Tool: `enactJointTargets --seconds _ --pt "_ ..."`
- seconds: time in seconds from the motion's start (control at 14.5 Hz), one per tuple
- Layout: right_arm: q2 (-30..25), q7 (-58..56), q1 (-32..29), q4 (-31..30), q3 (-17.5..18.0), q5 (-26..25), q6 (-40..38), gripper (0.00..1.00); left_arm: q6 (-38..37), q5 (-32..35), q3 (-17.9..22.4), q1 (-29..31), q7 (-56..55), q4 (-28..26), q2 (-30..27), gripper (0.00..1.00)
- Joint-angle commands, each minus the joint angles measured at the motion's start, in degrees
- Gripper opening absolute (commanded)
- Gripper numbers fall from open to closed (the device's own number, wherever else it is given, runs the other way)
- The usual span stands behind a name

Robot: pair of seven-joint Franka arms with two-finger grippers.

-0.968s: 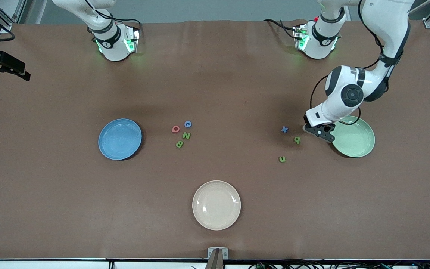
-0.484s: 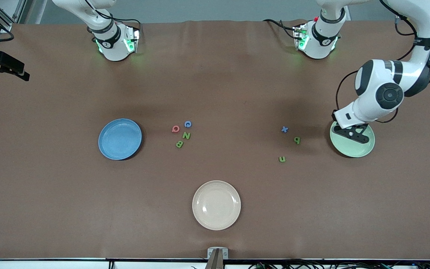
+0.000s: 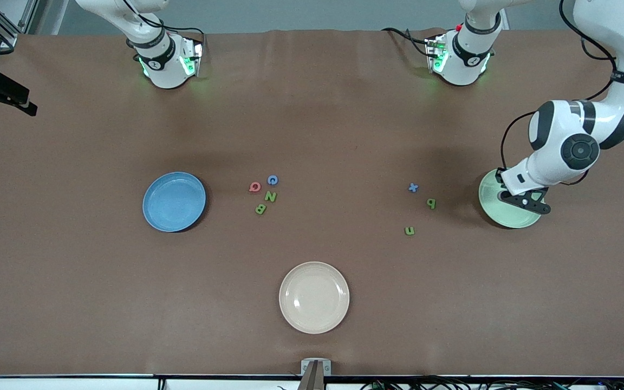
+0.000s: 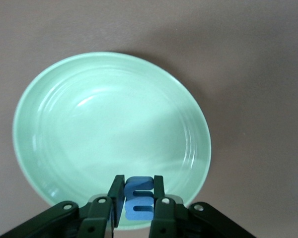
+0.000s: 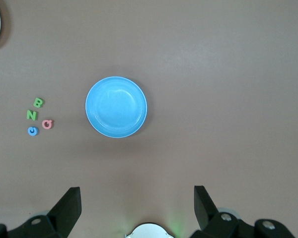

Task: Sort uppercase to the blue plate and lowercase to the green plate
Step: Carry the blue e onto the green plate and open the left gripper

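My left gripper (image 3: 526, 203) is shut on the blue lowercase m (image 4: 139, 201) and holds it over the pale green plate (image 3: 507, 216), above the bare plate (image 4: 109, 129) near its rim. The blue x (image 3: 413, 187), green p (image 3: 430, 203) and green u (image 3: 409, 231) lie on the table beside that plate. The red Q (image 3: 254, 187), blue C (image 3: 272, 180), green N (image 3: 270, 196) and green B (image 3: 260, 208) lie clustered beside the empty blue plate (image 3: 174, 201). My right gripper (image 5: 136, 193) is open and empty, waiting high over its base, and its view shows the blue plate (image 5: 116, 106).
A cream plate (image 3: 313, 297) sits empty, nearer the front camera than the letters. The two arm bases (image 3: 166, 59) (image 3: 461, 57) stand along the table's farthest edge. A brown mat covers the table.
My left gripper has carried the blue m from beside the x and p to over the green plate. The right arm has barely moved.
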Motion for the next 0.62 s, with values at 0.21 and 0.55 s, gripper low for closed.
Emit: enactJointTargets --seconds 0.21,0.55 --pt "2.88 -0.32 -0.97 0.92 0.16 -0.29 2.72 1.0 3.93 1.44 -0.37 0.5 -0.37 0.05 4.06 0.06" --pt "9.56 -0.41 -1.94 1.1 -0.02 -0.2 4.93 1.0 5.16 2.23 -0.37 1.21 0.06 -0.12 4.59 0.13"
